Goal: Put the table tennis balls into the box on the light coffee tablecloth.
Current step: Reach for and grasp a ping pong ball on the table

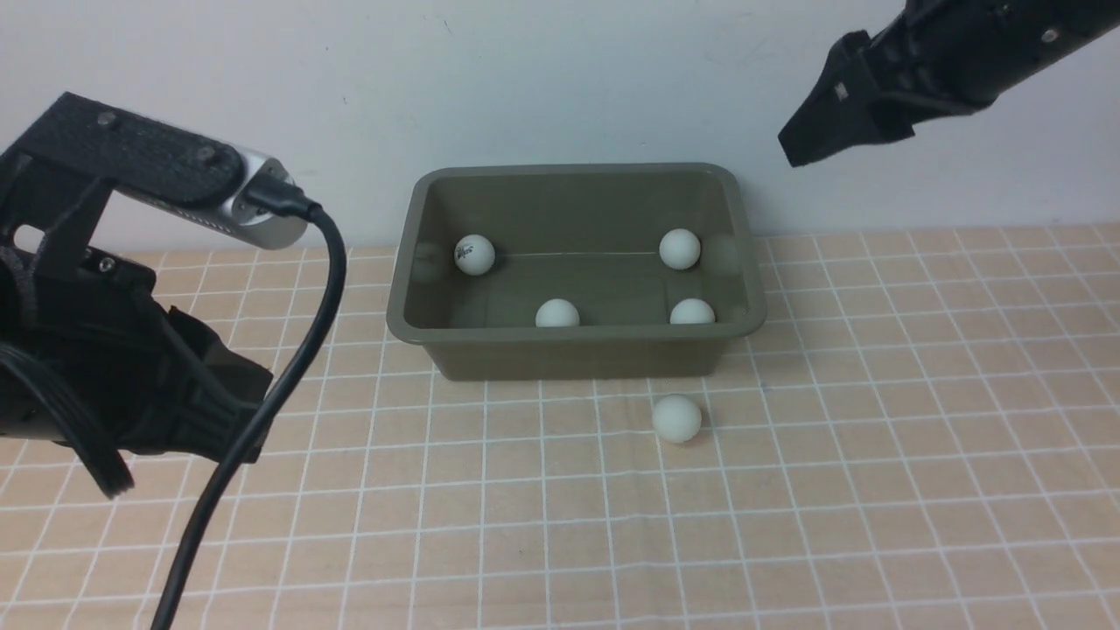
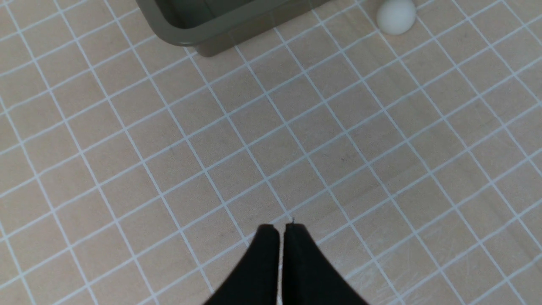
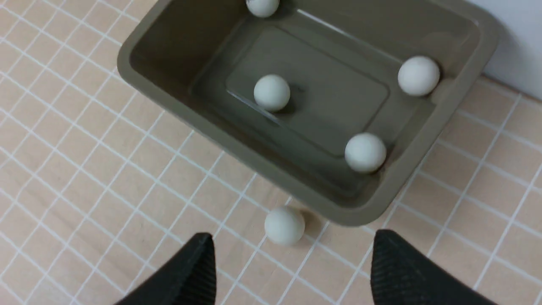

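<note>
Your right gripper (image 1: 801,144), upper right, hangs spread and empty; left gripper (image 2: 280,231) is pressed together. Four white plastic balls (image 1: 474,255) sit in the olive-green rectangular tub (image 1: 577,346), a fifth ball (image 1: 676,417) just below.

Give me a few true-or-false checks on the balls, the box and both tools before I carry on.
1. Four balls lie inside the box. True.
2. The fifth ball sits behind the box, against the wall. False: the fifth ball lies on the tablecloth in front of the box, on the robot's side.
3. The left tool is shut and holds nothing. True.
4. The right tool is closed on a ball. False: the right tool is open, empty and raised above the box's right end.
</note>
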Controlling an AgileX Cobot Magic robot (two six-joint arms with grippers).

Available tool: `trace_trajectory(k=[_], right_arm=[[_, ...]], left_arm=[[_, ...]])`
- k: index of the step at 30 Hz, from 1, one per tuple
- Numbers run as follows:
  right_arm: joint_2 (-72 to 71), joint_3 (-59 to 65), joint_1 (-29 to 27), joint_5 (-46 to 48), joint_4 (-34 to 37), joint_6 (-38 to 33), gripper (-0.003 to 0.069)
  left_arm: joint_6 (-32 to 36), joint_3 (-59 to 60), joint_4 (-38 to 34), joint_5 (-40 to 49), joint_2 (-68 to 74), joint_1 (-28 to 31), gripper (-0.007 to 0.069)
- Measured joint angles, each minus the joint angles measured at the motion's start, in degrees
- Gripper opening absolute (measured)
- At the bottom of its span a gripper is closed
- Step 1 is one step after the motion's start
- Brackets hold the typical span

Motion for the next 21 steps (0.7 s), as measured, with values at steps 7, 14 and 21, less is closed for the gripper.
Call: trace_trajectory(k=[7, 14, 21], right_arm=[[-2.04, 16.31, 4.71, -8.26, -2.47, 2.14, 0.0446], [-2.04, 30.59, 11.80, -25.52, -4.98, 6.74, 0.0446], [-0.62, 33.25, 14.45, -36.91, -11.12, 17.56, 0.0446]], left_arm=[[0.00, 0.00, 0.00, 0.00, 0.00, 0.00, -0.0038], [0.00, 0.00, 0.00, 0.00, 0.00, 0.00, -0.0038], [0.00, 0.00, -0.05, 0.00, 0.00, 0.00, -0.0038]])
